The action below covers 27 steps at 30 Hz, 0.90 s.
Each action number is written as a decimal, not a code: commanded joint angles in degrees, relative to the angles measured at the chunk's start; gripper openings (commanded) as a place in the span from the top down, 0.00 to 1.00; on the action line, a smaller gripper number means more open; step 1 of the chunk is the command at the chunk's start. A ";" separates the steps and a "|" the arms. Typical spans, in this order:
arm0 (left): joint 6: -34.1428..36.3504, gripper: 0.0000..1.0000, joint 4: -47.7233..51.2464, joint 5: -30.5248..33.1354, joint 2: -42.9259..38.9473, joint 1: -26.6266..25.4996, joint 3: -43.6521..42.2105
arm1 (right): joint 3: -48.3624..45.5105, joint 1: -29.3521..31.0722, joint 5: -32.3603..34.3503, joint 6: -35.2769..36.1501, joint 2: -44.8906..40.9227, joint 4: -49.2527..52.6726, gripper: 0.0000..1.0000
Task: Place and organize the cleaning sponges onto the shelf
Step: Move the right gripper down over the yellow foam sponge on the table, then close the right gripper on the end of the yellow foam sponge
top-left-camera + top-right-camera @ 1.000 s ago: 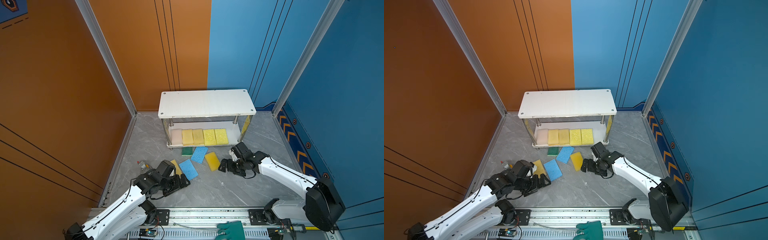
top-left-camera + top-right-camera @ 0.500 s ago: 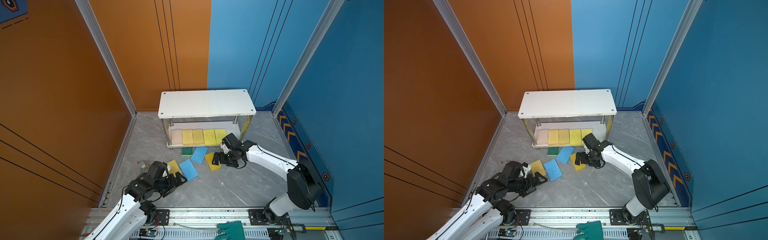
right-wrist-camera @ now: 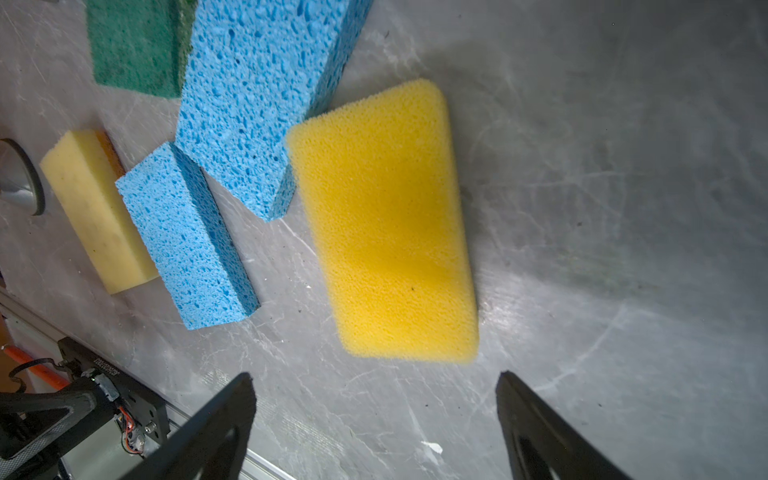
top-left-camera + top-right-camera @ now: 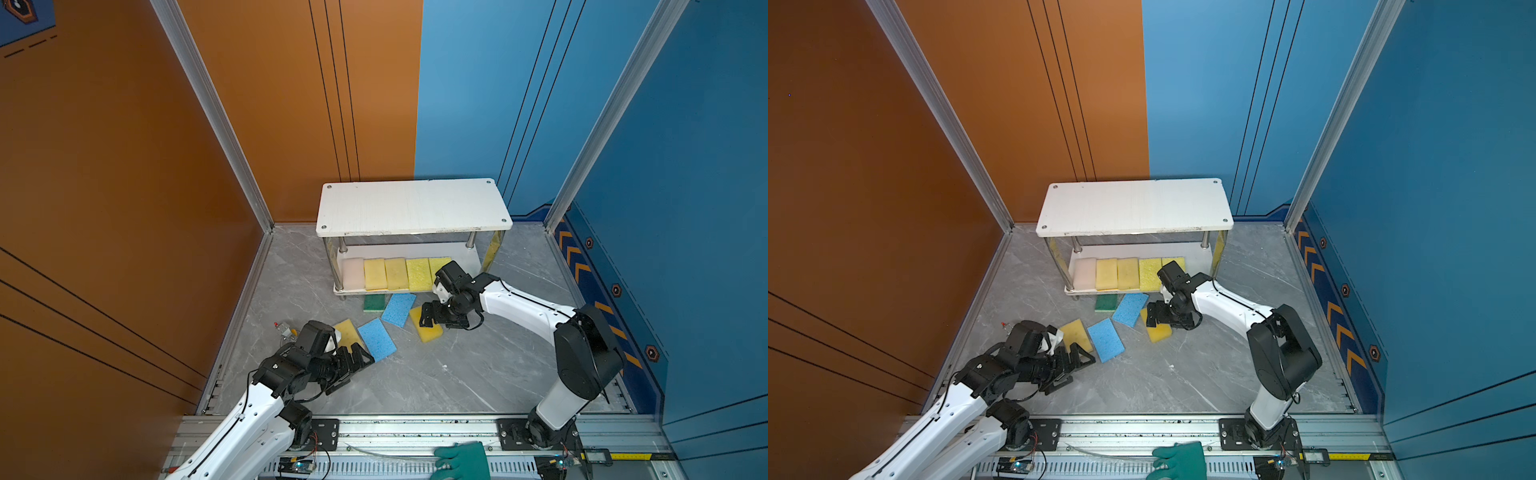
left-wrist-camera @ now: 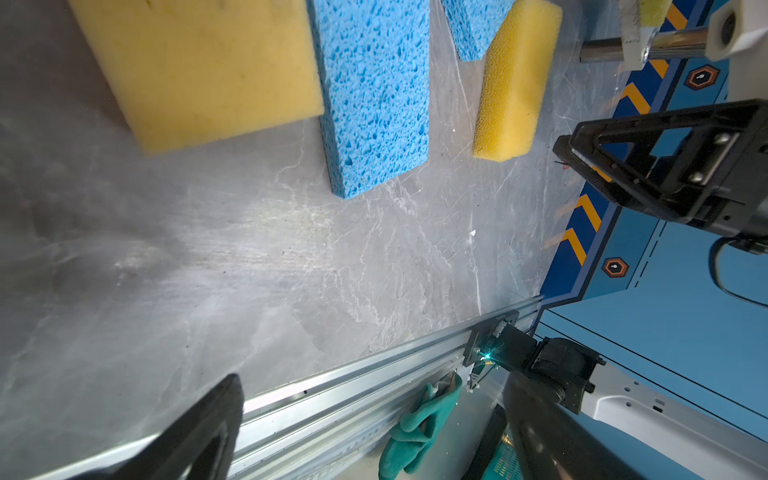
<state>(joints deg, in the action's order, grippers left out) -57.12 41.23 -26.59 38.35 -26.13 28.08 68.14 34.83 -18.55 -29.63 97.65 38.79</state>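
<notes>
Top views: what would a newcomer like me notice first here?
A white shelf stands at the back, a neat row of sponges on its lower board. In front, more lie scattered on the grey floor, among them two blue sponges. The right tool hangs open by a yellow sponge.

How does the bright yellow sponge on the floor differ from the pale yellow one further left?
Colour: the bright yellow sponge is saturated, the pale yellow sponge dull and creamy. Corners: the bright one's are rounded, the pale one's sharp. Surface: the bright one looks grainy, the pale one smooth. The open right pincer is poised at the bright one, not the pale one. Both lie flat on the floor, off the shelf.
</notes>
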 commanded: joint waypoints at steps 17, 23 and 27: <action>1.55 0.02 0.91 -3.48 -0.89 1.78 0.15 | 2.55 0.32 0.39 2.58 5.75 2.36 0.27; 1.14 0.02 0.94 -3.93 -2.16 2.14 -0.60 | 2.36 0.45 1.21 1.82 6.09 2.32 0.40; 0.70 0.02 0.95 -4.13 -2.93 2.31 -1.06 | 2.36 0.55 1.72 1.86 6.40 2.28 0.44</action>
<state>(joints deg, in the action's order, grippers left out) -56.77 41.21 -29.39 36.05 -24.25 28.05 69.28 34.94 -18.81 -27.90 103.02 39.09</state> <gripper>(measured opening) 0.980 0.560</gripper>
